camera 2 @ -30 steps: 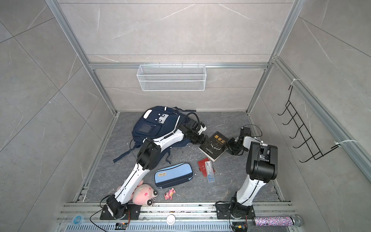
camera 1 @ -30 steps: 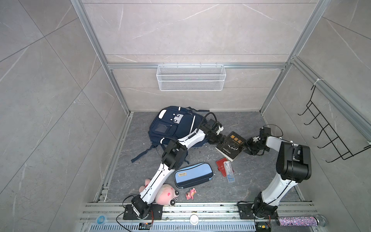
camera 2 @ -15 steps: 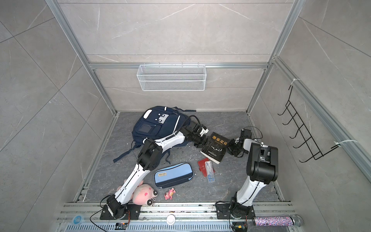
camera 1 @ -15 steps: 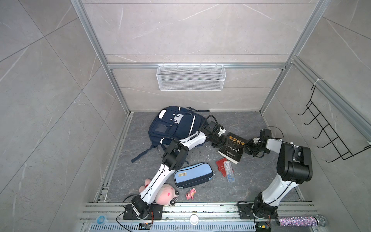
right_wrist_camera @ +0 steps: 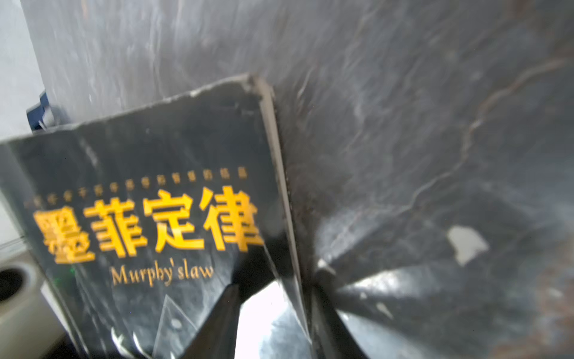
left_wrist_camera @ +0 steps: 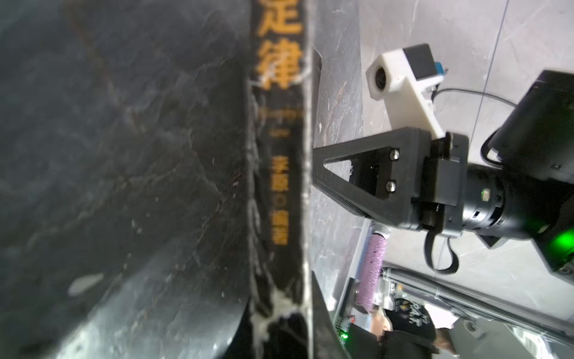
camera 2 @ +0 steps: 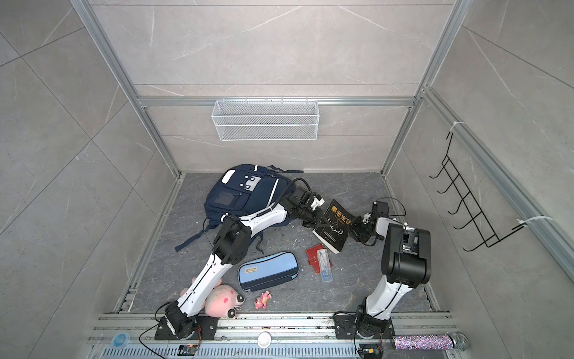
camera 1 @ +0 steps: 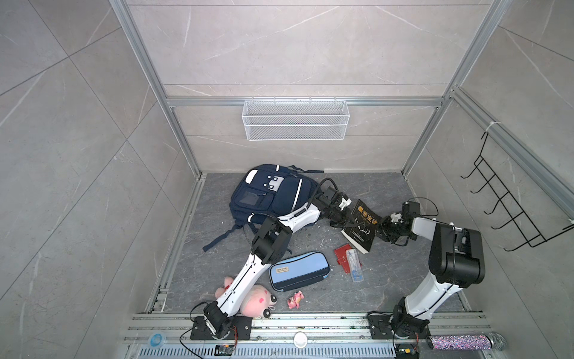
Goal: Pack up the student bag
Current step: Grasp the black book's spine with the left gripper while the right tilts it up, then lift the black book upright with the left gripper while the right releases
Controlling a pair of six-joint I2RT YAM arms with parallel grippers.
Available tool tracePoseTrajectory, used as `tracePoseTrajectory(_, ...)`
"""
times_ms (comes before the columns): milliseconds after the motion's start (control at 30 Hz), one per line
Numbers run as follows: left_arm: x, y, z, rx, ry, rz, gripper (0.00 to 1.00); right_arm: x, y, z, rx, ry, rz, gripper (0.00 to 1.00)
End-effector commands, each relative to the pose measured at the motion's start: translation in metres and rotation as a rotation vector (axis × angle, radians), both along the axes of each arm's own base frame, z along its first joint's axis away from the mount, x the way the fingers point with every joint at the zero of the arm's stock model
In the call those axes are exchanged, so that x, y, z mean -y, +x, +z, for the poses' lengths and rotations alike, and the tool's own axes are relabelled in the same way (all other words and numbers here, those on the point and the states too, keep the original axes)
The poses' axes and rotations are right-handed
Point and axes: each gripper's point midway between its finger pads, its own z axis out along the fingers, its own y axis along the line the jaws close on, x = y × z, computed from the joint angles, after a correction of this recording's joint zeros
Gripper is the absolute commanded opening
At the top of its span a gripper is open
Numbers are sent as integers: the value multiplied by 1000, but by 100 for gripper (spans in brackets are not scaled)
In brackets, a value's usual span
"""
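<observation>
Two arms are holding a black book [camera 1: 362, 227] tilted mid-floor, the left claw [camera 1: 343, 217] clamping one edge and the right claw [camera 1: 382, 228] straddling the other, grip unclear, while the student bag [camera 1: 267, 195] is lying at the back, just left of centre, probably needing opening next.

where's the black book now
In both top views the black book is right of centre, tilted up between the left gripper and right gripper, behind the red notebook.

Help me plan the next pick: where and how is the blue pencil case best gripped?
Probably across the pencil case at mid-length, from above: it lies flat on the floor, long and narrow, both long sides free. Straddle its short width; end to end looks too wide.
</observation>
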Motion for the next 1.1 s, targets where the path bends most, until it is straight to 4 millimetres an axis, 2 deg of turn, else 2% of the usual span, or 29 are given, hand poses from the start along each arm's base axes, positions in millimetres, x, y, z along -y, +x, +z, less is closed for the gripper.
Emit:
tracePoseTrajectory(0, -8, 7, 104, 162, -126, -4, 0, -12, -8, 21, 42, -1, 75, 56)
tracePoseTrajectory(67, -23, 16, 124, 196, -134, 23, 0, -13, 0, 52, 154, -25, 109, 64)
tracePoseTrajectory(133, -45, 22, 155, 239, -159, 46, 0, -17, 8, 97, 310, -67, 158, 70)
tracePoseTrajectory(200, -66, 24, 177, 274, -172, 54, 0, -24, 11, 138, 446, -102, 232, 73)
tracePoseTrajectory(300, -96, 18, 206, 306, -186, 47, 0, -53, 20, 185, 628, -74, 375, 73)
tracePoseTrajectory(400, -120, 1, 226, 315, -189, 11, 0, -85, 34, 228, 801, -30, 502, 76)
tracePoseTrajectory(533, -154, -21, 238, 281, -189, -11, 0, -124, 49, 284, 947, 18, 691, 82)
tracePoseTrajectory(600, -170, -29, 250, 281, -222, -6, 0, -136, 55, 299, 965, 40, 751, 85)
tracePoseTrajectory(633, -181, -26, 251, 284, -227, 32, 0, -140, 60, 304, 972, 46, 768, 86)
tracePoseTrajectory(700, -205, -13, 242, 283, -168, 127, 0, -145, 67, 315, 1000, 59, 772, 88)
tracePoseTrajectory(733, -212, -18, 235, 260, -122, 111, 0, -151, 69, 321, 1025, 80, 778, 89)
tracePoseTrajectory(767, -213, -24, 237, 270, -107, 83, 0, -156, 69, 325, 1044, 96, 789, 90)
tracePoseTrajectory(833, -212, -34, 255, 306, -147, 48, 0, -172, 67, 332, 1067, 123, 850, 91)
tracePoseTrajectory(900, -214, -42, 264, 322, -183, 30, 0, -186, 63, 333, 1060, 148, 924, 91)
tracePoseTrajectory(1067, -219, -64, 272, 273, -253, -46, 0, -205, 60, 327, 1044, 258, 1010, 91)
